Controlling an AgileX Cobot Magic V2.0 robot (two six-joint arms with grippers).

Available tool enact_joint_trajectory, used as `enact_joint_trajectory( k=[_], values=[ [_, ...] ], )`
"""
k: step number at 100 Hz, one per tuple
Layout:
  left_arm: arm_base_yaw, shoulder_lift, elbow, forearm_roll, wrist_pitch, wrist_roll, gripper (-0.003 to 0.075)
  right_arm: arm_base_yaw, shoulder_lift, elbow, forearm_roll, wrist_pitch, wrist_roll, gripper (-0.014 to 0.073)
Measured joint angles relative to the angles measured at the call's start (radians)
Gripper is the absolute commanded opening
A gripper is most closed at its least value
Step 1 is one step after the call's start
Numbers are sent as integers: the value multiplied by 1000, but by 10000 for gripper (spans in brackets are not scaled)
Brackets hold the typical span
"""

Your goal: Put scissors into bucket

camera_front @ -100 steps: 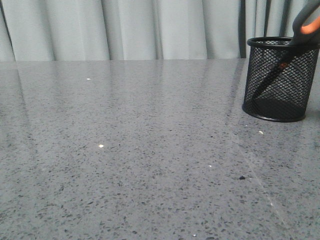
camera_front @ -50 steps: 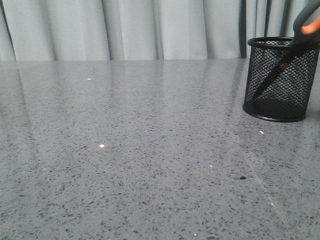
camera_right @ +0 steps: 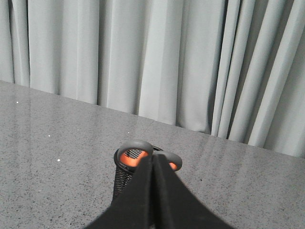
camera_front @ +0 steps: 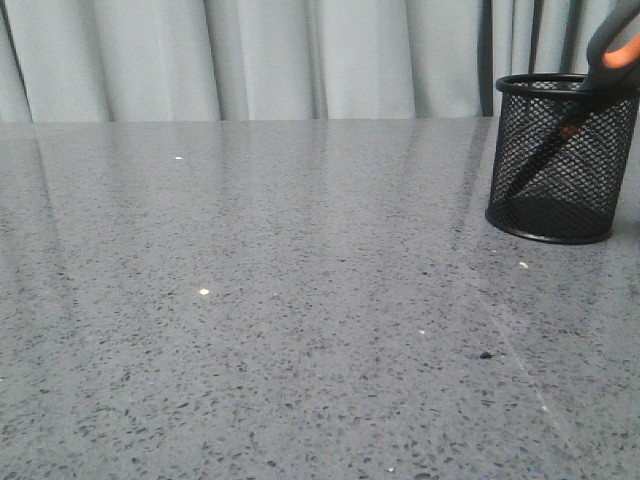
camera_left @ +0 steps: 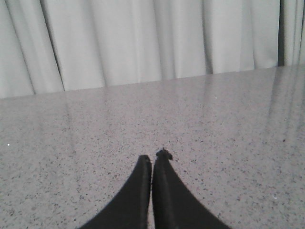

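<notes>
Nothing has moved since 1 second ago: scissors (camera_front: 606, 58) and bucket (camera_front: 559, 158) sit exactly as they did in the front view. Those scissors stand inside the black mesh bucket, beyond the tips of the right gripper (camera_right: 152, 160) in its wrist view, with 2 handle loops rising above the rim and the orange lining showing. Their long axis leans, handles up toward the bucket's right rim, blades running down through the mesh toward the lower left of the base. From the right wrist camera the gripper's 2 dark fingers are pressed together with nothing between them, apart from the scissors, pointing at the handles. Further out, the left gripper (camera_left: 152, 157) hangs low over the grey speckled table (camera_front: 260, 300), its fingers also closed together and empty, aimed toward the pale curtain (camera_front: 250, 55).
</notes>
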Motion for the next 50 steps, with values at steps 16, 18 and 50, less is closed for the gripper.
enact_joint_trajectory(
  k=[16, 18, 50],
  values=[
    [0, -26, 0, 9, 62, -2, -20, 0, 0, 0, 0, 0, 0, -57],
    [0, -26, 0, 9, 74, -2, -19, 0, 0, 0, 0, 0, 0, -57],
    [0, -26, 0, 11, 268, -2, -20, 0, 0, 0, 0, 0, 0, -57]
  ],
)
